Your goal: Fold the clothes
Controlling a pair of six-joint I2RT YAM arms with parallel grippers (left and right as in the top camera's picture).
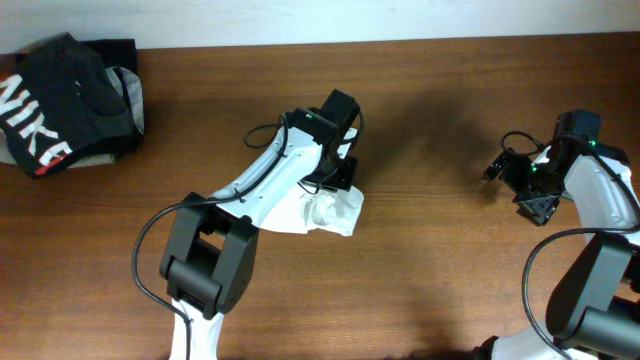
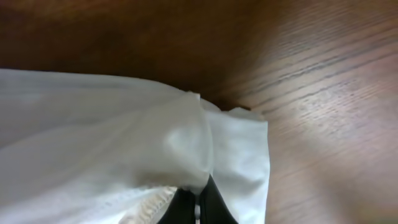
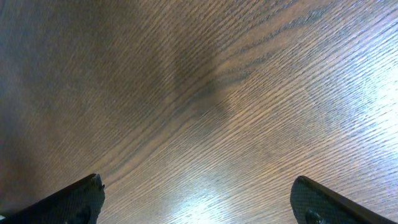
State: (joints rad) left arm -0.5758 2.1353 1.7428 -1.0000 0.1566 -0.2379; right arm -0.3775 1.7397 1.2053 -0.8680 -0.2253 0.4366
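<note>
A white garment (image 1: 322, 213) lies bunched on the wooden table near the middle; it fills the lower left part of the left wrist view (image 2: 124, 143). My left gripper (image 1: 338, 178) is over its far edge and is shut on a fold of the white cloth (image 2: 198, 202). My right gripper (image 1: 515, 172) is at the right side of the table, far from the garment. It is open and empty, with only bare wood between its fingers (image 3: 198, 199).
A pile of dark clothes (image 1: 65, 102) with white and red lettering sits at the far left corner. The table's back edge meets a pale wall (image 1: 400, 18) along the top.
</note>
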